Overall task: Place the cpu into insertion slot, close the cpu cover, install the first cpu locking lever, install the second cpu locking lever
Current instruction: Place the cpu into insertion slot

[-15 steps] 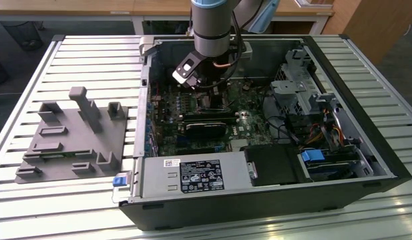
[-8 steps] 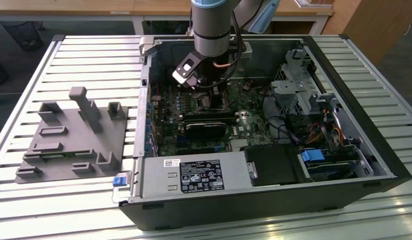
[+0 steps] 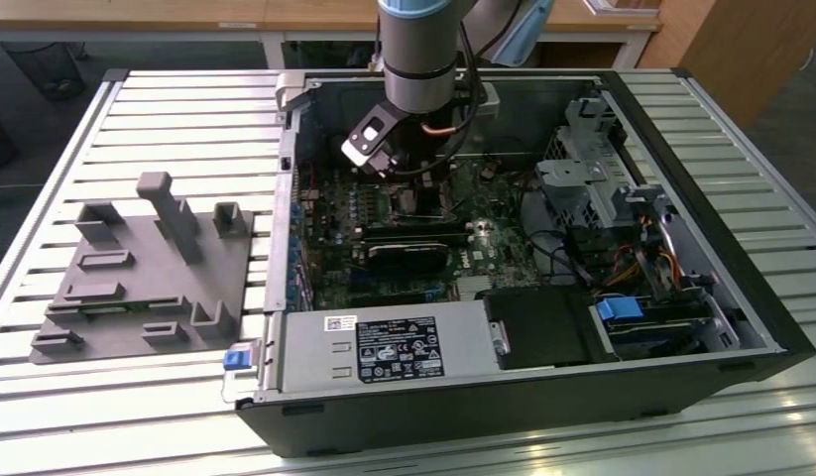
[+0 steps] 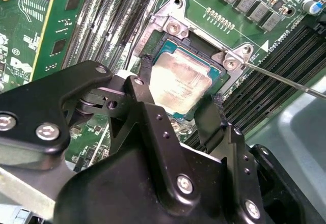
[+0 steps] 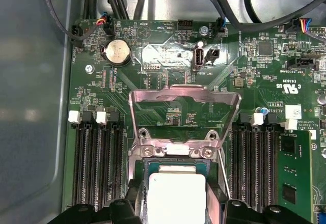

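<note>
Open, the end effector [image 4: 181,81] is above the cpu in the insertion slot [image 4: 170,45]

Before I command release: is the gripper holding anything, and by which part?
The gripper holds nothing; it is open above the cpu, which lies in the insertion slot.

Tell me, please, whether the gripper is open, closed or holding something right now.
Gripper: jaws open above the cpu, which sits in the insertion slot; the cpu cover stands open.
</note>
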